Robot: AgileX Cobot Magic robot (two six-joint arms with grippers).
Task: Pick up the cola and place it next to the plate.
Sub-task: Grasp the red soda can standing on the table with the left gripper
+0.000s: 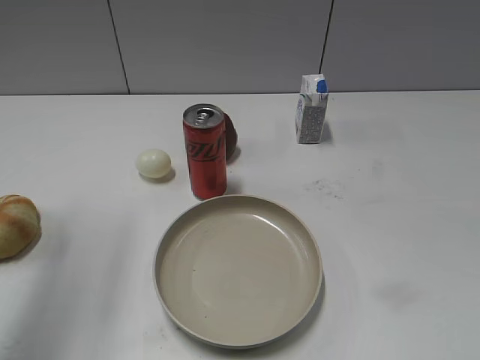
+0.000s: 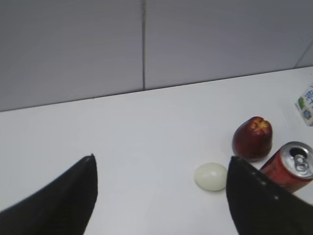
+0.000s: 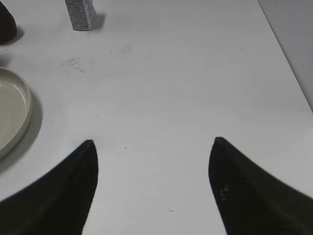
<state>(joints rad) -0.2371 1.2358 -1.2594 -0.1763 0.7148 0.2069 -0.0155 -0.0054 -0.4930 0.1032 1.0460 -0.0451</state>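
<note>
Across the white worktop (image 1: 405, 225), items stand as follows. Plate (image 1: 238, 270): near the front edge, centre, upright. Cola (image 1: 205, 152): upright just behind the plate's far rim, close to it; contact cannot be confirmed. Milk carton (image 1: 311, 109): toward the back edge, right of centre. Bread roll (image 1: 15, 225): at the left edge. Dark red fruit (image 2: 252, 138): directly behind the cola. Egg (image 1: 153, 163): left of the cola. Left gripper (image 2: 161, 169) and right gripper (image 3: 151, 147): jaws apart, holding nothing.

Lab-like test bench: bare white table (image 1: 405, 225), plain grey panelled wall (image 1: 225, 45), scattered food props.
</note>
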